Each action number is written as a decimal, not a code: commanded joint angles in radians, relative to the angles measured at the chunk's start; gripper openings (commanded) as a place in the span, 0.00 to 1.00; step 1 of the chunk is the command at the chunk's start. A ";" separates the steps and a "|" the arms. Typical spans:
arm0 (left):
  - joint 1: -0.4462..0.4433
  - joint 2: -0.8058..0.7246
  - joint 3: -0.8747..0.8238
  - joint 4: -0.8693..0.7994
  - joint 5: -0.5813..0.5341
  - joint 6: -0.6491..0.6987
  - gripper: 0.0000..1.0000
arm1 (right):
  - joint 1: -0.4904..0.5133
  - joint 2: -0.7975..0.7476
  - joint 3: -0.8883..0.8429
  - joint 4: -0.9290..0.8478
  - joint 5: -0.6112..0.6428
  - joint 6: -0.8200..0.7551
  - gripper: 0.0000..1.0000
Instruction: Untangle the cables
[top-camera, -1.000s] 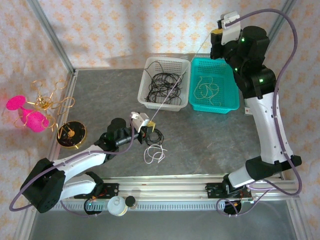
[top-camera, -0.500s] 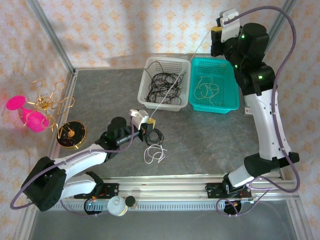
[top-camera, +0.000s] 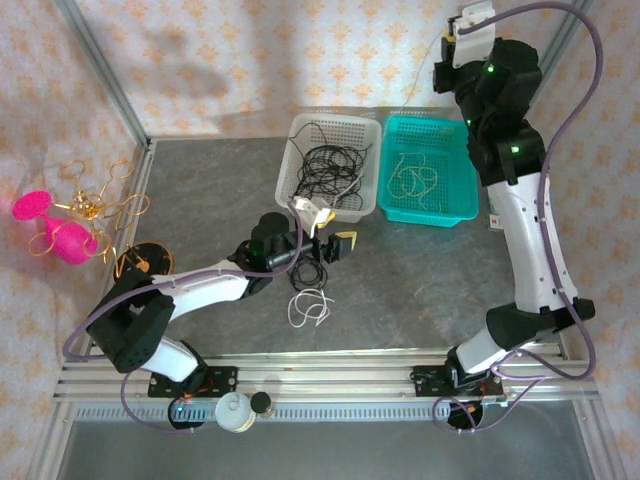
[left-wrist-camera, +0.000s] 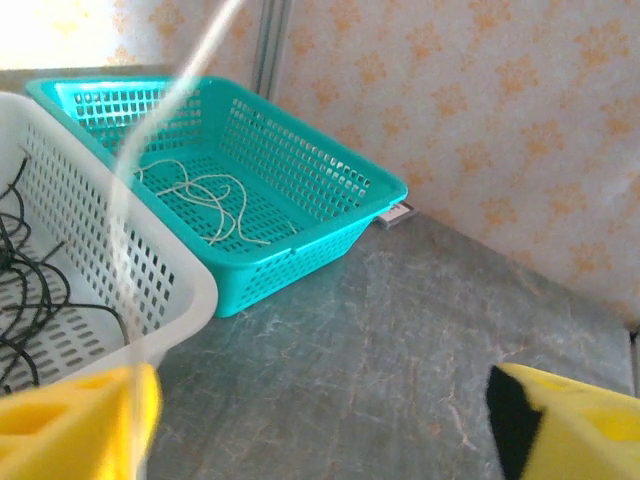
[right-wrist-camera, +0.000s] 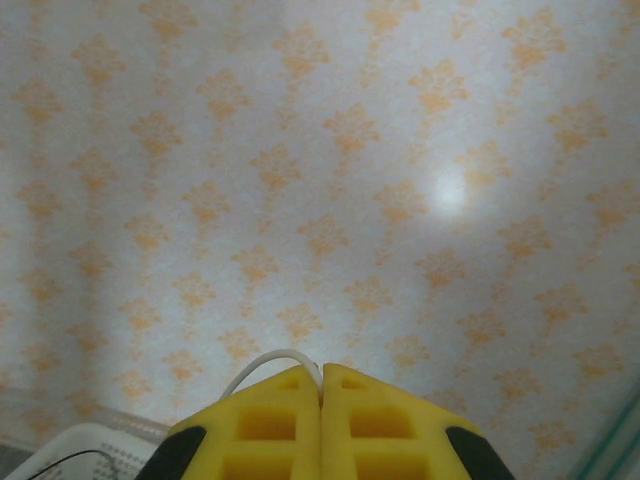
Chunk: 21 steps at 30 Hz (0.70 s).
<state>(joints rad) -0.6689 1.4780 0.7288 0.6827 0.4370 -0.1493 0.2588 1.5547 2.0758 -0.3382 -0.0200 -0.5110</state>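
My left pincer (top-camera: 332, 232) (left-wrist-camera: 320, 430) has just let go. A second ago it was pinched shut on the white cable (left-wrist-camera: 165, 110), which ran taut from it up to my right pincer. Now its yellow fingers stand wide apart with nothing between them, and it has moved forward toward the baskets. From its wrist view, the cable is a blurred streak running down past its left finger. I cannot tell whether it brushes that finger.

Just below and behind the left pincer, a black coil (top-camera: 312, 272) lies on the bench (top-camera: 200, 190). A small white loop (top-camera: 310, 308) lies close behind the coil, nearer my bases. I judge those two still need sorting.

Just ahead of the left pincer is the white basket (top-camera: 287, 172) (left-wrist-camera: 150, 270), holding black cables (top-camera: 325, 165). The teal basket (top-camera: 470, 195) (left-wrist-camera: 300, 255) stands to its right, touching it, with pale cords (top-camera: 415, 178) inside.

Farthest off, my right pincer (top-camera: 455, 30) (right-wrist-camera: 320, 400) has climbed higher above the teal basket's far end. Its fingers are pressed together on the white cable's end (right-wrist-camera: 283, 356), which arcs out just behind the tips. The cable now hangs from that pincer alone, so I take it as pulled free and ready to go down into the teal basket.
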 joint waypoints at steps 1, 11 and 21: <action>-0.011 -0.004 0.008 0.048 -0.025 -0.019 0.92 | -0.056 0.020 0.010 0.063 0.084 0.003 0.00; -0.006 -0.082 -0.029 -0.118 -0.303 -0.137 0.99 | -0.174 0.000 -0.116 0.105 0.038 0.083 0.00; 0.004 -0.154 -0.088 -0.092 -0.219 -0.187 0.99 | -0.194 0.037 -0.138 0.097 0.015 0.082 0.00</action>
<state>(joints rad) -0.6670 1.3548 0.6476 0.5728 0.2001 -0.3141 0.0708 1.5833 1.9163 -0.2661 0.0002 -0.4343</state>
